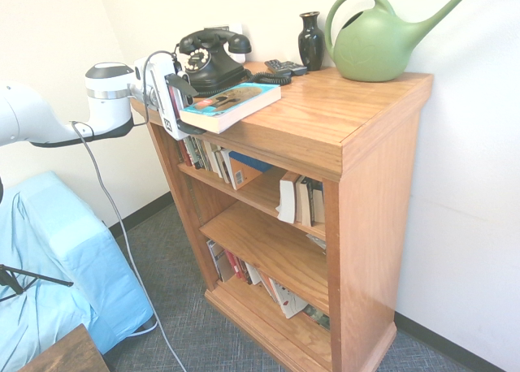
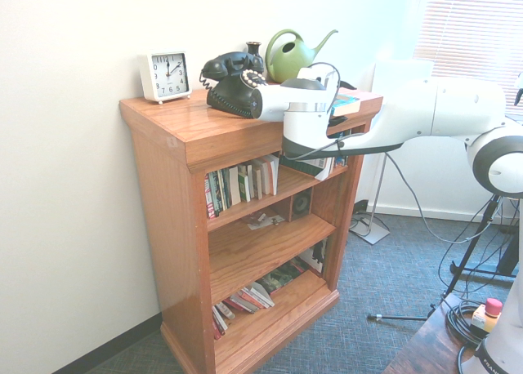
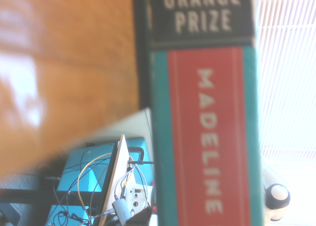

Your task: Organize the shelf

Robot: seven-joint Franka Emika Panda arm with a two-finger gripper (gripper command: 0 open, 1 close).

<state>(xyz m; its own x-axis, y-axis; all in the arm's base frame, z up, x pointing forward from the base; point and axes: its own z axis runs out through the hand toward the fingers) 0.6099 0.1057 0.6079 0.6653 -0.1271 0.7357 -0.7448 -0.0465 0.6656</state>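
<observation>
Shelf (image 1: 382, 157) is standing against the wall, its top board carrying a teal-covered book (image 1: 231, 105) that is lying flat and overhanging the corner edge. Gripper (image 1: 180, 104) is reaching in level, fingers spread wide above and below the book's spine end, apparently not clamping it. Long axis is running across the fingers; open floor is lying behind the arm.

On the shelf (image 1: 325, 120) top we list: phone (image 1: 210, 59) at nine o'clock, book (image 1: 231, 105) at seven, watering can (image 1: 382, 39) at two.
</observation>
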